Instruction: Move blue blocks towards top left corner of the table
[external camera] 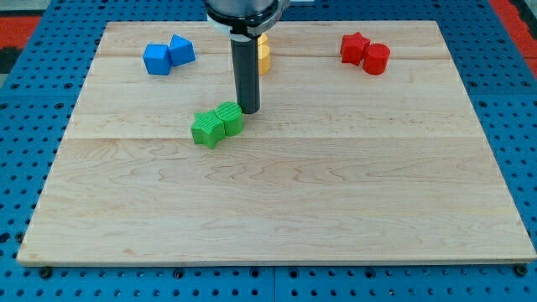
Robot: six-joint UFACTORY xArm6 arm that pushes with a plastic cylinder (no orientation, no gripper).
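Two blue blocks sit touching near the view's top left: a blue cube [156, 59] and a second angular blue block [182, 49] just to its right. My tip [249, 110] stands on the board near the middle top, well to the right of and below the blue blocks. It is just right of the green pair, close to the right green block [229, 117].
Two green blocks touch at the board's centre left, the left one [206, 130] lower. A yellow block [263, 55] is partly hidden behind the rod. A red star-like block [354, 47] and a red cylinder [376, 59] sit at the top right. The wooden board [277, 210] lies on a blue pegboard.
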